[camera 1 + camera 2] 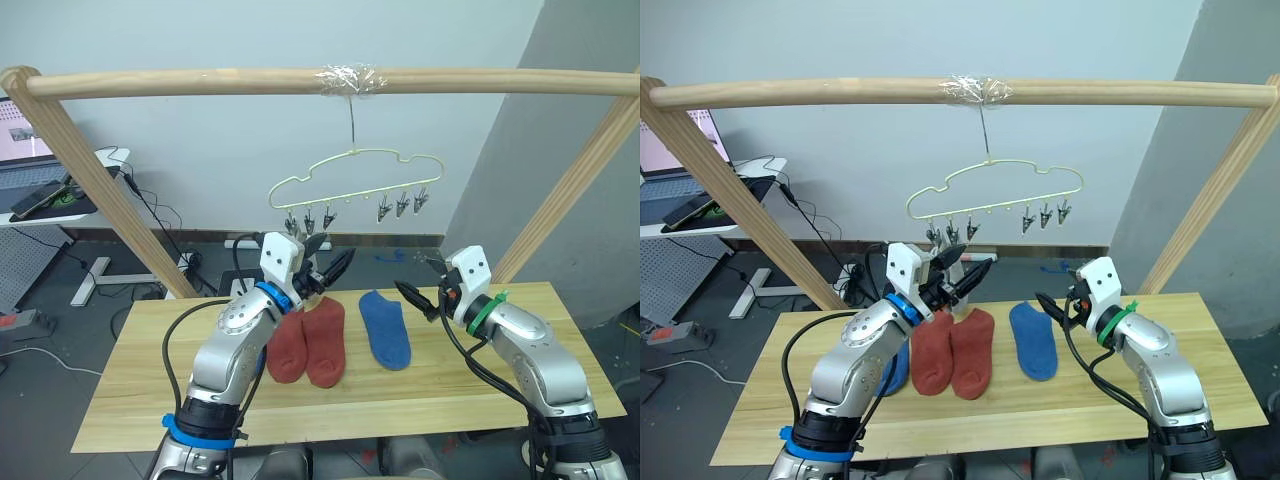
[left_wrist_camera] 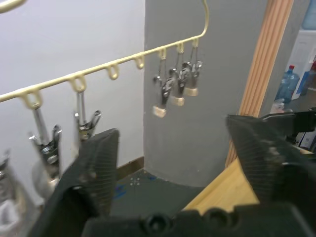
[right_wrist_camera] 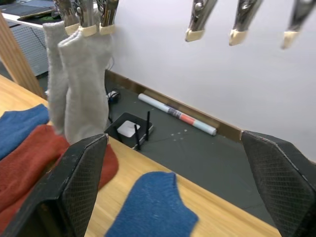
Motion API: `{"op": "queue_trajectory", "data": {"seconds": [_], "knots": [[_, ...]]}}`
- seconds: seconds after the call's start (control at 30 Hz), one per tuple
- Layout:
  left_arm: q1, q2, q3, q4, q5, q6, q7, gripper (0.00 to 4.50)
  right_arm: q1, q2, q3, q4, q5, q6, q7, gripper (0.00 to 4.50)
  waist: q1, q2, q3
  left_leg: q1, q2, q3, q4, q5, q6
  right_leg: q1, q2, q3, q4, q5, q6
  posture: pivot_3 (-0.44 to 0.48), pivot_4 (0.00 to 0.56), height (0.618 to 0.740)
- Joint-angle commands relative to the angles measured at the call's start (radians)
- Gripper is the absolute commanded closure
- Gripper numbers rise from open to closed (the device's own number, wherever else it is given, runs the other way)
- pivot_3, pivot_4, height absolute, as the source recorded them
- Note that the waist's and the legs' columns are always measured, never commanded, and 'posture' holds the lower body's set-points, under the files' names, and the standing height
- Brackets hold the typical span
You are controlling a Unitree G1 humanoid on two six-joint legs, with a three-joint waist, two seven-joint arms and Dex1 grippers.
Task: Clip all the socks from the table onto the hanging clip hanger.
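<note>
A: Where were the socks?
B: Grey pair [image 3: 74, 84] clipped on the hanger [image 1: 355, 175]; red [image 1: 310, 340] and blue [image 1: 385, 330] on the surface [image 1: 150, 400].
A: End effectors?
B: Left [image 1: 325, 272] and right [image 1: 418, 300] both wide, empty. A bump might have swung the hanger.

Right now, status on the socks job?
Left gripper open, empty, up by clip hanger. Right gripper open, empty, over table. Two grey socks clipped; rust-red socks and blue sock on table. Nothing in the way.

You have 2 light grey knit socks [image 3: 74, 84] clipped on the pale yellow-green wire hanger [image 1: 352, 178]; 2 rust-red socks [image 1: 308, 340] and 2 blue socks [image 1: 385, 329] lie flat on the light wooden table [image 1: 440, 390].
</note>
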Motion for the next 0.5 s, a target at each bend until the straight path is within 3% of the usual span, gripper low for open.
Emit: {"op": "queue_trajectory", "data": {"seconds": [0.03, 0.23, 0.5], "knots": [[-0.013, -0.022, 0.028, 0.019, 0.04, -0.07, 0.03, 2.14, -0.013, 0.026, 0.012, -0.082, 0.006, 0.008, -0.034, 0.0, 0.0, 0.0, 0.0, 0.0, 0.0, 0.0, 0.0, 0.0, 0.0, 0.0, 0.0, 0.0, 0.0, 0.0, 0.0, -0.124, 0.069, 0.74], [-0.032, -0.058, 0.036, 0.089, 0.104, -0.144, 0.071, 2.14, -0.001, 0.061, 0.028, -0.189, 0.029, 0.05, -0.066, 0.0, 0.012, 0.0, 0.0, 0.0, 0.0, -0.001, 0.0, 0.0, 0.0, 0.001, 0.0, 0.0, 0.0, 0.0, 0.001, -0.092, 0.084, 0.74], [-0.091, -0.106, 0.058, 0.21, 0.148, -0.214, 0.111, 2.14, 0.032, 0.039, 0.007, -0.279, 0.11, 0.036, -0.004, 0.0, 0.014, 0.0, 0.0, 0.0, -0.001, -0.003, 0.0, 0.0, 0.0, 0.001, 0.0, -0.001, 0.0, 0.0, 0.001, -0.121, 0.094, 0.74]]}}
